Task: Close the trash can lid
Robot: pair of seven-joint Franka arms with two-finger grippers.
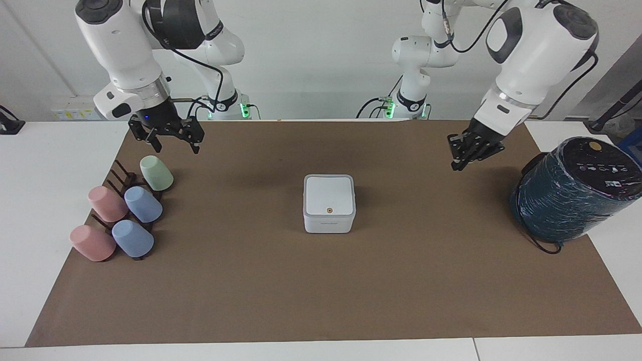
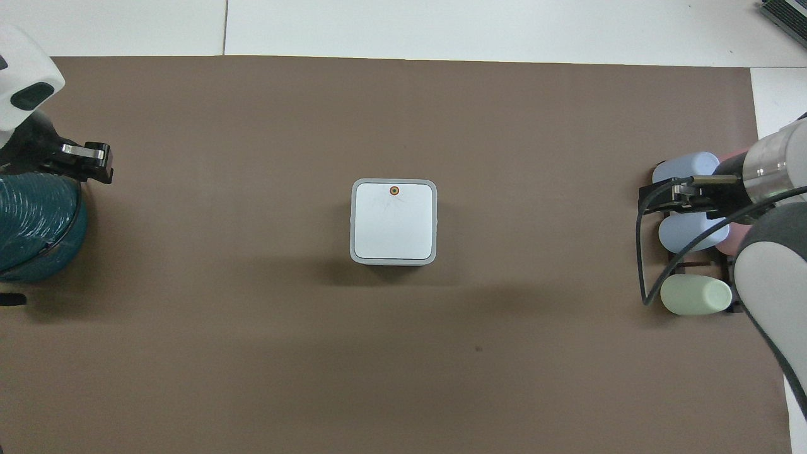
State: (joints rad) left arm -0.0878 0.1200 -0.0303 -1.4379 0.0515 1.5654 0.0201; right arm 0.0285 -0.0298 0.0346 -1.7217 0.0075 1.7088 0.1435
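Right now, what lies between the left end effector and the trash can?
Nothing. Only bare brown mat separates the left end effector, raised near the teal cylinder, from the trash can. Both views show this stretch bare.

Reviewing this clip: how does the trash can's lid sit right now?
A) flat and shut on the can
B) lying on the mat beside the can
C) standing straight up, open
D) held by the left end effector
A: the lid lies flat on the trash can, with neither end effector touching it.
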